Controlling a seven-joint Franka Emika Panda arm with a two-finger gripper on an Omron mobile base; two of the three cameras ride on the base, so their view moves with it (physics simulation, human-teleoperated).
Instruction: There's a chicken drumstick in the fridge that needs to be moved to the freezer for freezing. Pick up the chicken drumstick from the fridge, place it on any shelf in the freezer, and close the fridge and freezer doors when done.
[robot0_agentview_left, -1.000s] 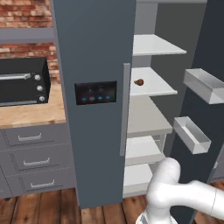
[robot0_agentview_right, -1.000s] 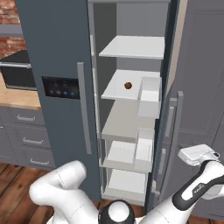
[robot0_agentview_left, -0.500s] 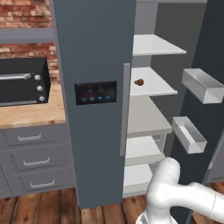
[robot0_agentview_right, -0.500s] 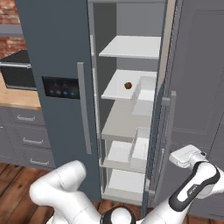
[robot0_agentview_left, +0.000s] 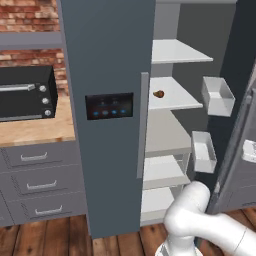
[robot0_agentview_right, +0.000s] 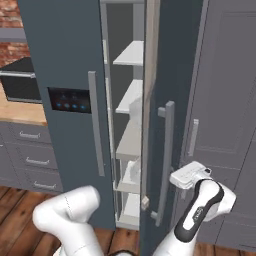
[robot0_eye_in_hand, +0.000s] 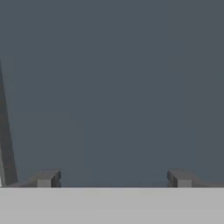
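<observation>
The hand (robot0_eye_in_hand: 113, 178) faces a flat slate-blue surface at close range, its two dark fingertips (robot0_eye_in_hand: 44, 178) standing wide apart with nothing between them. In the right base view the hand (robot0_agentview_right: 187, 175) sits against the outer face of the plain door (robot0_agentview_right: 172, 100), just right of its vertical grey bar handle (robot0_agentview_right: 165, 162). That door stands partly open, leaving a gap onto the light-grey shelves (robot0_agentview_right: 131, 53). From the left base view the chicken drumstick (robot0_agentview_left: 158, 93) lies on the second shelf (robot0_agentview_left: 175, 95) of the open compartment (a small orange-brown lump near the shelf's left edge). Two white bins (robot0_agentview_left: 218, 96) hang on the inner side of the open door. The door with the black panel (robot0_agentview_left: 109, 106) is shut, beside a black oven (robot0_agentview_left: 25, 93) on the tabletop (robot0_agentview_left: 30, 132).
</observation>
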